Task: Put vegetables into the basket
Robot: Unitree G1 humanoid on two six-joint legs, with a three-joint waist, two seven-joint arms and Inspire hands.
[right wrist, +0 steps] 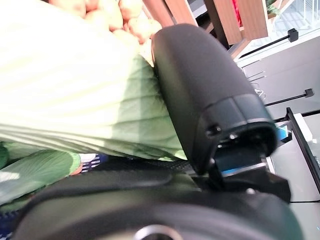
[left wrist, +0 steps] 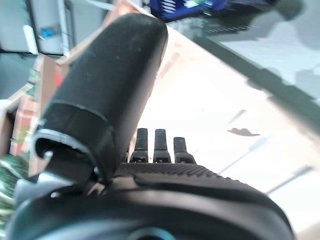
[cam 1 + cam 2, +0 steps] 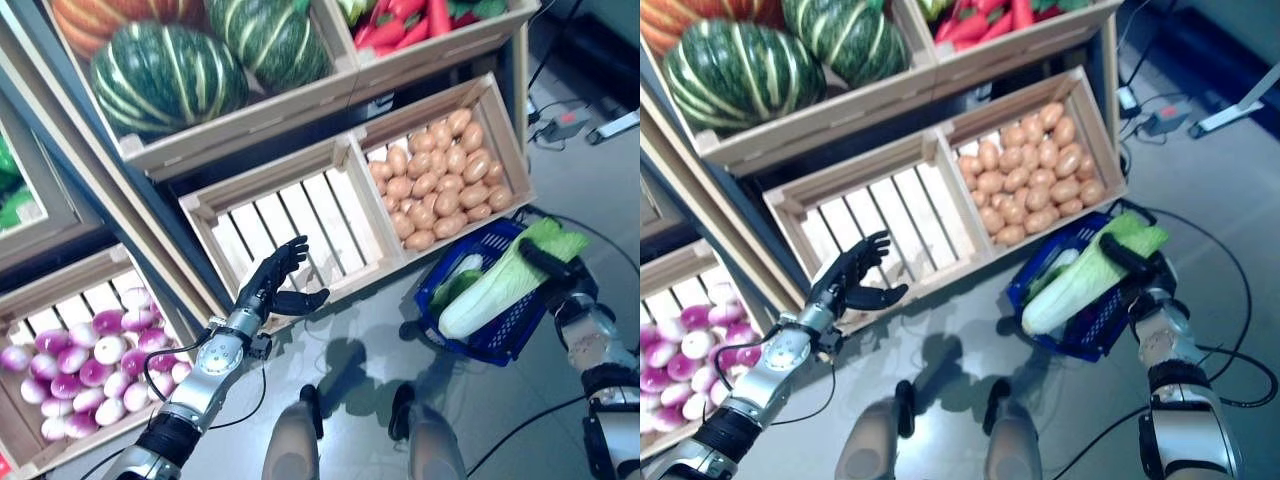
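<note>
A long pale-green cabbage (image 3: 500,285) lies slanted across the blue basket (image 3: 500,347) on the floor at the right, its white stem end pointing down to the left. My right hand (image 3: 560,275) grips its leafy end, and the thumb (image 1: 200,90) presses onto the leaves (image 1: 65,90). Another pale green vegetable (image 3: 462,272) lies inside the basket under the cabbage. My left hand (image 3: 275,285) hovers open at the front rim of an empty slatted crate (image 3: 290,220), fingers straight (image 2: 155,145), holding nothing.
A crate of potatoes (image 3: 435,175) stands just behind the basket. Purple-white bulbs (image 3: 80,370) fill a low crate at the left. Striped green pumpkins (image 3: 170,75) and red vegetables (image 3: 410,20) sit on the upper shelf. A power strip (image 3: 565,128) lies on the floor at the far right.
</note>
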